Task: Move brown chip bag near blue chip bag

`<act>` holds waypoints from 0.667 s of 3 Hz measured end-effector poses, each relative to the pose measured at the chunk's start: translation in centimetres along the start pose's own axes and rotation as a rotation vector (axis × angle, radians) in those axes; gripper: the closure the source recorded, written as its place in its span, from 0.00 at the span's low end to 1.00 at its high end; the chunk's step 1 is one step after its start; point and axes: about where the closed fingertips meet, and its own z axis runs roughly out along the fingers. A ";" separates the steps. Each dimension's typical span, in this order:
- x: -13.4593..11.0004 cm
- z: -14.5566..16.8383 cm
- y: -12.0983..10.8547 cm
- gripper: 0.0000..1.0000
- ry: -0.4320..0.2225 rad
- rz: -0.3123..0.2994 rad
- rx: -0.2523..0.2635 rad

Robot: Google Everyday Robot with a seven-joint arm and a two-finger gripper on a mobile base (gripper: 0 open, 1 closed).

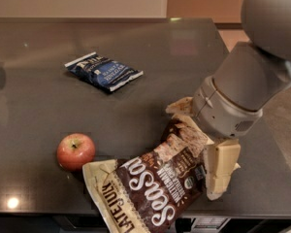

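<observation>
The brown chip bag (155,188) lies at the table's front edge, its dark front with white script facing up and a cream "LATE JULY" edge at the lower left. The blue chip bag (103,72) lies flat farther back and to the left, well apart from it. My gripper (201,137) is at the brown bag's upper right end. It is open, with one cream finger (182,106) behind the bag's end and the other finger (222,169) in front of it. The bag's end lies between them.
A red apple (75,151) sits just left of the brown bag, touching or nearly touching its corner. The dark table (48,110) ends close in front of the brown bag and to the right under my arm (252,81).
</observation>
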 end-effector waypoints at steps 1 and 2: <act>-0.6 1.2 0.0 0.00 -0.007 -0.023 -0.010; -0.7 1.9 -0.1 0.17 0.005 -0.044 -0.014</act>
